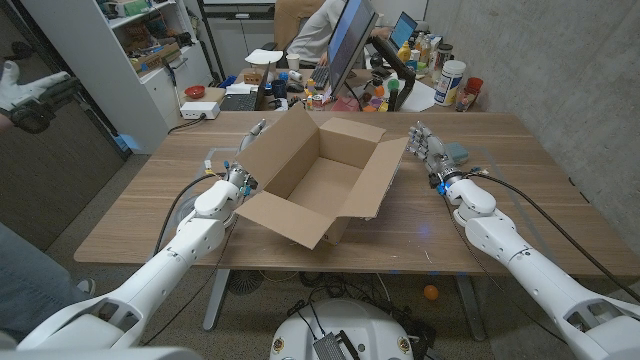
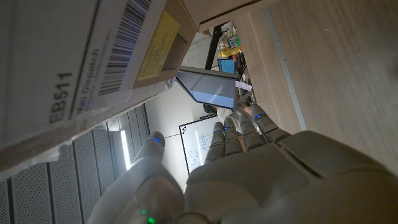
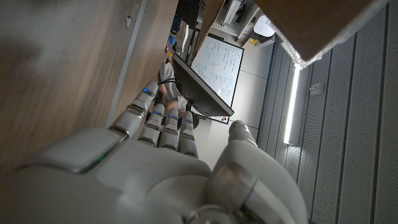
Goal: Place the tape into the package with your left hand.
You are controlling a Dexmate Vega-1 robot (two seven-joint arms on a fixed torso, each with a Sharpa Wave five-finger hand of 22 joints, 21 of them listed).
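the cardboard box sits in the middle of the table, its flaps folded outward so the inside is open from above and ready to take something dropped in — it looks empty. the left hand stands just beside the box's left flap; in the left wrist view its fingers reach out straight and apart with nothing in them, the labelled flap close alongside. the right hand waits just beside the box's right flap, fingers likewise extended and empty — out of the way, since the job belongs to the left. the tape cannot be made out in any view; a small pale object on the table just left of the box, beyond the left hand, might be it, but that is too unclear to say.
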